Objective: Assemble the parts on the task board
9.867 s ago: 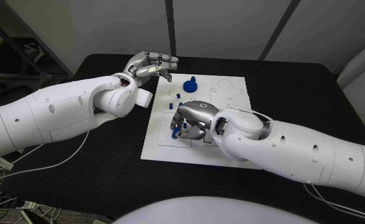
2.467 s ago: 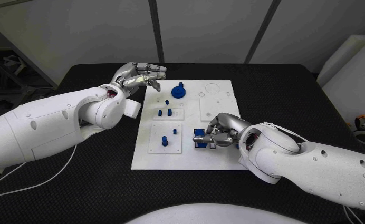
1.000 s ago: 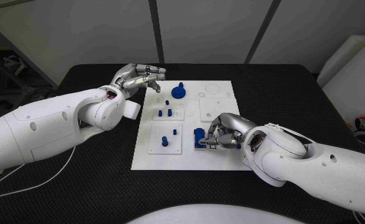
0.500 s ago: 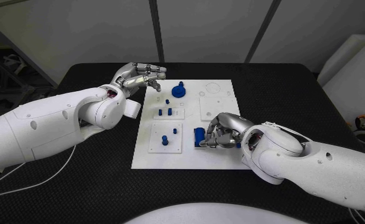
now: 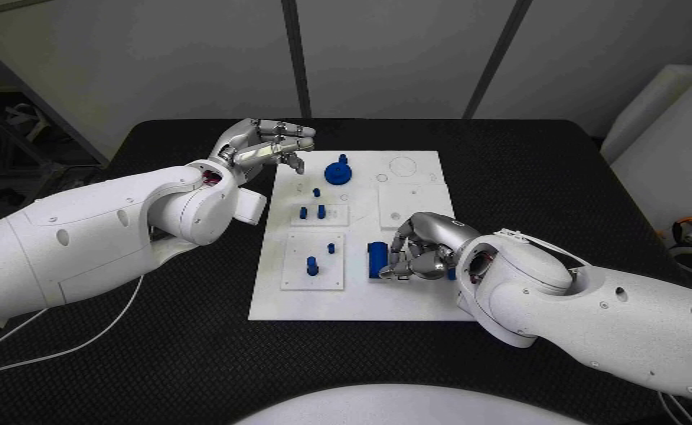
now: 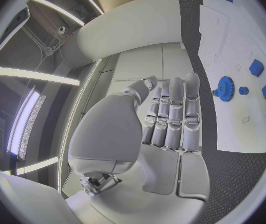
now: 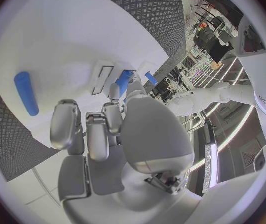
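The white task board (image 5: 411, 297) lies mid-table. My right hand (image 5: 420, 249) hovers over the board's right half. Its curled fingers hold nothing; a blue block (image 5: 378, 259) shows past the fingertips (image 7: 113, 90). A blue peg (image 7: 26, 92) is on the board beside that hand. My left hand (image 5: 268, 146) hovers off the board's far left corner, fingers stretched side by side, holding nothing (image 6: 170, 117). A blue gear (image 5: 339, 173) stands at the far end; the gear (image 6: 224, 88) lies beyond my left fingertips.
Short blue pegs stand in two small plates on the board's left half: a pair (image 5: 313, 212) and two more (image 5: 312, 266) nearer me. Black table (image 5: 173, 315) surrounds the board. Grey wall panels close the far side.
Over the last second my right hand has barely moved, and the blue block has stayed in place. The left hand has stayed still.
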`<action>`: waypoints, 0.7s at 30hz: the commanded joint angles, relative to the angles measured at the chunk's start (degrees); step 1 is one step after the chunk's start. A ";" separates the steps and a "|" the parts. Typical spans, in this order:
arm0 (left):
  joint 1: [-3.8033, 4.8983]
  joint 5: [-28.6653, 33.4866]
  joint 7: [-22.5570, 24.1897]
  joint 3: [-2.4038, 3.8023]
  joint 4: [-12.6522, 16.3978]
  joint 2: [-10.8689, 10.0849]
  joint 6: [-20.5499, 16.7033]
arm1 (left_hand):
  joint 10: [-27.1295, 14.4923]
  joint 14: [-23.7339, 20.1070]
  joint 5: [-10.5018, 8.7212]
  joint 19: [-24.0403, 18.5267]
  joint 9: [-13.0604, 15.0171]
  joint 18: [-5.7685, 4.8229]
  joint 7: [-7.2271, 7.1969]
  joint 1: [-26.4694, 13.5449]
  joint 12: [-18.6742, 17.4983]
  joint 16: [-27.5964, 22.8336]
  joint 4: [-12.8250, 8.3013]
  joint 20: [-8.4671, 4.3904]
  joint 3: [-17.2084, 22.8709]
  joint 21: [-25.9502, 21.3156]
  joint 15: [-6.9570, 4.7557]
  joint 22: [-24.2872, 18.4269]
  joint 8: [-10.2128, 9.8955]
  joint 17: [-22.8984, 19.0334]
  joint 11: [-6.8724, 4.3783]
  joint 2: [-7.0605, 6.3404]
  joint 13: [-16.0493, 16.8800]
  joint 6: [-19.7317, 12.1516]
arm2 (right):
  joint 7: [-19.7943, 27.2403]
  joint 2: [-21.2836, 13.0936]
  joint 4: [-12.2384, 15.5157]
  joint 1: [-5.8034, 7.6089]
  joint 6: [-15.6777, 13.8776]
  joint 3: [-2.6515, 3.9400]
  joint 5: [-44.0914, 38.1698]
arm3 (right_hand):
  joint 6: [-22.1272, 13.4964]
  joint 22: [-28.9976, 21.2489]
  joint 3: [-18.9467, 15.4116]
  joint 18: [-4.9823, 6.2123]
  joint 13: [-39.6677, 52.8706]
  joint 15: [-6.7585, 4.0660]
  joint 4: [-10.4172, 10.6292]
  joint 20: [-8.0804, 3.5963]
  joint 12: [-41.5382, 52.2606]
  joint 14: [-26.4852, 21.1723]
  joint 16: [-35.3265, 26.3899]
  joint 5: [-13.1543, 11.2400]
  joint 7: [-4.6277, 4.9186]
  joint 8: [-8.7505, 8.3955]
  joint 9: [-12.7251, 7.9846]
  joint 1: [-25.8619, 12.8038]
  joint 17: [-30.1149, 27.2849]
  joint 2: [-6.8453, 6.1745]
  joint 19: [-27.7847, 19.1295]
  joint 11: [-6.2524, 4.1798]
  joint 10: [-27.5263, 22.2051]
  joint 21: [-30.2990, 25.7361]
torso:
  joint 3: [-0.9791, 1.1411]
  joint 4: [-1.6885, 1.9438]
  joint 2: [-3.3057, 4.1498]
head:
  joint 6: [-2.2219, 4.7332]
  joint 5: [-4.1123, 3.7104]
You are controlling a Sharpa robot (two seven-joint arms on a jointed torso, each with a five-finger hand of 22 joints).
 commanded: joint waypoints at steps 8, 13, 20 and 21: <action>0.06 0.05 0.01 0.03 0.10 -0.07 0.66 | -0.43 -0.37 -0.04 -0.32 0.03 0.32 -0.07 -0.10 0.20 -0.12 0.14 0.15 -0.26 -0.27 0.15 -0.10 -0.04 -0.09 0.05 0.63 0.06 -0.39 | 4.28 -2.96 2.33 0.00 -3.98 -0.07 1.39 | -1.20 -0.77 -1.03 -0.80 -0.86 0.01 1.29 -0.16 -0.91 5.25 -0.42 -0.04 0.48 -0.69 -0.26 -1.48 11.29 -0.66 -0.49 0.10 -0.18 -0.90 | 0.01 -0.08 -0.05 | 0.24 -0.06; 0.06 0.05 0.03 0.03 0.10 -0.14 0.62 | -0.43 -0.37 -0.04 -0.32 0.03 0.32 -0.07 -0.10 0.20 -0.12 0.14 0.15 -0.26 -0.27 0.15 -0.10 -0.04 -0.09 0.05 0.63 0.06 -0.39 | 9.22 -6.28 4.16 0.01 -7.00 -0.05 4.30 | -4.62 -2.57 -0.65 -0.41 -2.33 1.14 2.04 0.69 -2.91 4.90 -1.20 2.93 2.21 -4.83 -2.24 -1.06 9.78 0.09 -1.89 1.50 -1.56 -2.46 | 0.00 -0.12 -0.09 | 0.40 -0.21; 0.05 0.05 -0.01 0.03 -0.01 -0.08 0.55 | -0.43 -0.37 -0.04 -0.32 0.03 0.32 -0.07 -0.10 0.20 -0.12 0.14 0.15 -0.26 -0.27 0.15 -0.10 -0.04 -0.09 0.05 0.63 0.06 -0.39 | 10.96 -12.41 5.80 0.06 -7.12 0.03 6.41 | -1.63 -2.47 0.01 -0.33 -3.06 1.76 3.31 1.53 -3.95 4.91 -1.28 7.19 2.91 -11.88 -6.61 0.66 9.73 1.97 -1.79 2.07 -1.72 -2.53 | -0.02 -0.13 -0.12 | 0.60 -0.79; 0.04 0.05 -0.02 0.03 -0.02 -0.06 0.54 | -0.43 -0.37 -0.04 -0.32 0.03 0.32 -0.07 -0.10 0.20 -0.12 0.14 0.15 -0.26 -0.27 0.15 -0.10 -0.04 -0.09 0.05 0.63 0.06 -0.39 | 10.73 -13.07 5.81 0.06 -7.00 0.04 6.20 | -1.34 -2.46 0.18 -0.34 -3.12 1.72 3.28 1.53 -4.04 4.92 -1.26 7.36 2.83 -12.17 -6.84 0.94 9.77 2.20 -1.78 2.05 -1.72 -2.53 | -0.03 -0.13 -0.12 | 0.66 -0.88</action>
